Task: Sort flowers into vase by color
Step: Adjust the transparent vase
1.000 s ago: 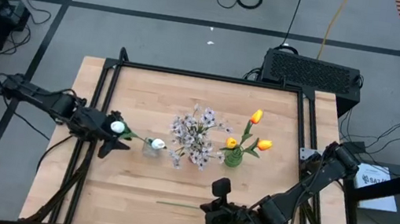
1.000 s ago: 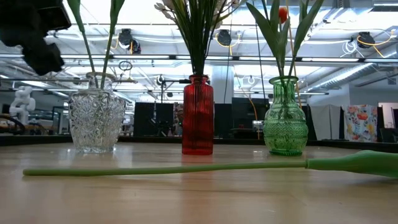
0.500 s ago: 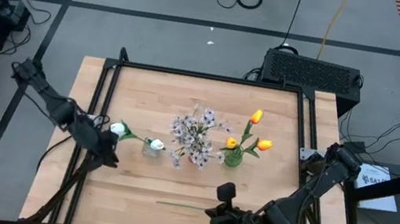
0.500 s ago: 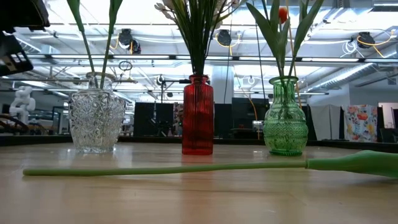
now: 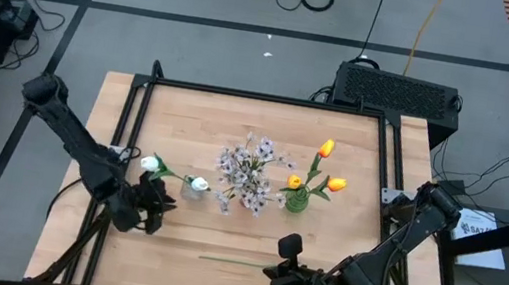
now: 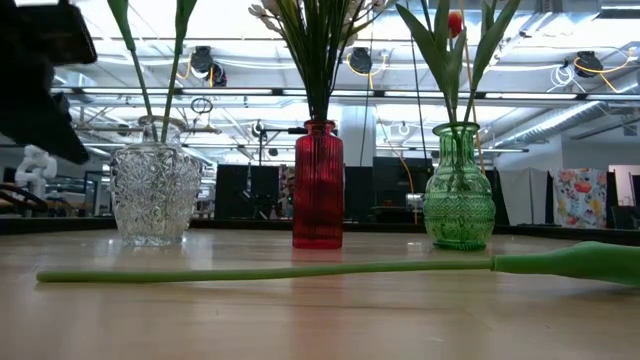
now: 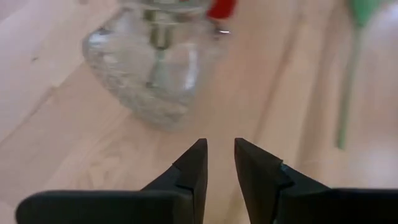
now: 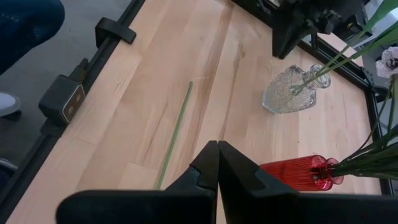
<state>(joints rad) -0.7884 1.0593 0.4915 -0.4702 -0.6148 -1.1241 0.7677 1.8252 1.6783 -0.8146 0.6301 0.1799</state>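
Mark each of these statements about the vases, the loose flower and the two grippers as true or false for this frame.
1. Three vases stand in a row: clear glass vase, red ribbed vase, green glass vase. True.
2. The orange-yellow tulips stand in the red vase. False: they stand in the green one.
3. A long green-stemmed flower lies flat on the wooden table. True.
4. The right gripper holds that stem. False: it is shut on nothing, the stem lying beside it.
5. The left gripper holds a flower. False: its narrow gap is empty.
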